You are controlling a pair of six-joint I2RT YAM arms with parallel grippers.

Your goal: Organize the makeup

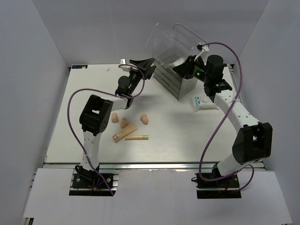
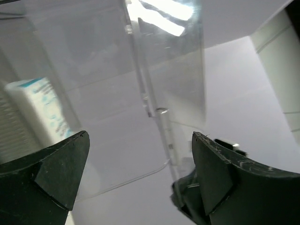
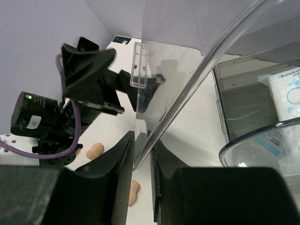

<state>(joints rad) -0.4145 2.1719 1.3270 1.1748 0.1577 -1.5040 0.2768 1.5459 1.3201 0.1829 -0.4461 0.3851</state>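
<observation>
- Nearest, in the top view, the gold stick (image 1: 137, 138) lies flat at about 7 o'clock from the middle of the table (image 1: 187, 140). The tube (image 1: 126, 131) sits just beside it at its 10 o'clock, gold cap toward the near left. Whether the two touch is too fine to tell.
- Just beyond, three sponges (image 1: 124, 123) can be counted in a loose row, apart from one another.
- Bare tabletop runs from the stick toward 3 o'clock as far as the right arm, and toward 9 o'clock to the left arm.
- A packet (image 1: 202, 102) lies on the table at 4 o'clock from the drawer box (image 1: 171, 83), just beside the right forearm.
- The left gripper (image 1: 146, 67) stands at 9 o'clock from the box, fingers spread wide with nothing between them.
- Its wrist view is filled with clear plastic, and a second packet (image 2: 40, 110) shows through it at 9 o'clock, blurred and cut off by a finger.
- The right gripper (image 3: 143, 164) is pinched narrow on the edge of the clear lid (image 3: 197, 51), one finger on each face.
- In that view the second packet lies in the box's open top at 3 o'clock. It is cut off by the frame and crossed by a curved clear rim.
- Two sponges show at 7 o'clock there, one half hidden behind a finger.
- Farthest, the lid tilts up and back at 12 o'clock, its outline faint against the rear wall (image 1: 93, 28).
</observation>
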